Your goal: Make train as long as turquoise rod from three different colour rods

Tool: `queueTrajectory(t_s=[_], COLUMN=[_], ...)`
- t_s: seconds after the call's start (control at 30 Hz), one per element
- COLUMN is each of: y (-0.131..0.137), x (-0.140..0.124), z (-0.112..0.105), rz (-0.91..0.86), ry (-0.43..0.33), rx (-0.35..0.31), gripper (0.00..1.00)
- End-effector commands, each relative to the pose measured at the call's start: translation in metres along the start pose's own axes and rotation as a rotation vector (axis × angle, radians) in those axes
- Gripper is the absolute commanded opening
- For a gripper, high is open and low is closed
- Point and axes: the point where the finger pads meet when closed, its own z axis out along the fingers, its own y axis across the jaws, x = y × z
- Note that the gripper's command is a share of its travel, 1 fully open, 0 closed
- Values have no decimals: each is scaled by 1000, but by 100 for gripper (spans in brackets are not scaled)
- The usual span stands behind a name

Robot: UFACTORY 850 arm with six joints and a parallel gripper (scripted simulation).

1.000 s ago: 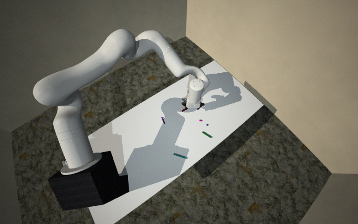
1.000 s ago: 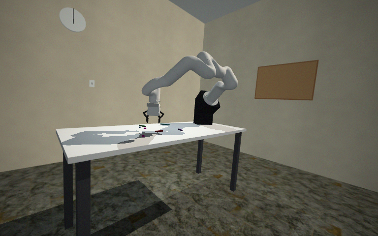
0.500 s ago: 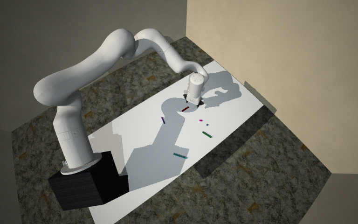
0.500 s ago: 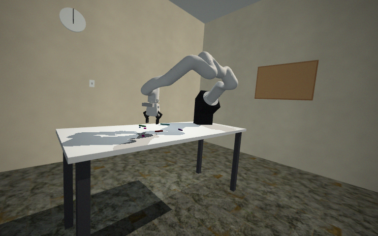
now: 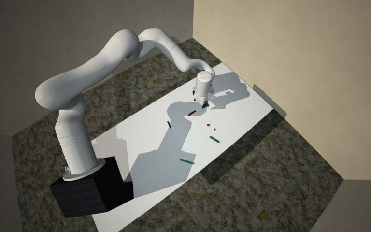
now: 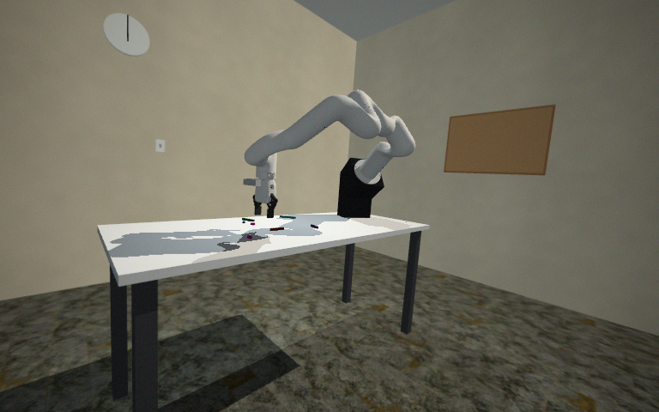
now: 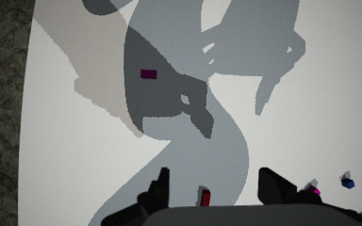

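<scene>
My gripper (image 5: 203,104) is open and empty. It hangs a little above the white table, beyond one end of the red rod (image 5: 192,112). In the wrist view that red end (image 7: 205,198) shows between the two fingers, below them. The turquoise rod (image 5: 187,161) lies alone toward the table's near edge. A purple rod (image 5: 169,124) lies left of the red one. A short magenta rod (image 5: 208,124), a tiny blue rod (image 5: 215,129) and a green rod (image 5: 214,139) lie to the right. The wrist view shows a second magenta rod (image 7: 148,73) in shadow farther ahead.
The arm's black base block (image 5: 87,188) stands at the table's left end. The table edge and the floor show at the left of the wrist view (image 7: 11,113). A wall stands close behind the table's far end.
</scene>
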Motion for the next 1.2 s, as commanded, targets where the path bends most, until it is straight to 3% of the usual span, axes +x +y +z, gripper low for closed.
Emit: queueTrajectory(t_s=[0.0, 1.17], y=[-3, -5], x=[4, 6], z=[-1, -1], rz=[52, 82], ry=[-7, -6], rx=[-1, -1], gripper=[100, 100])
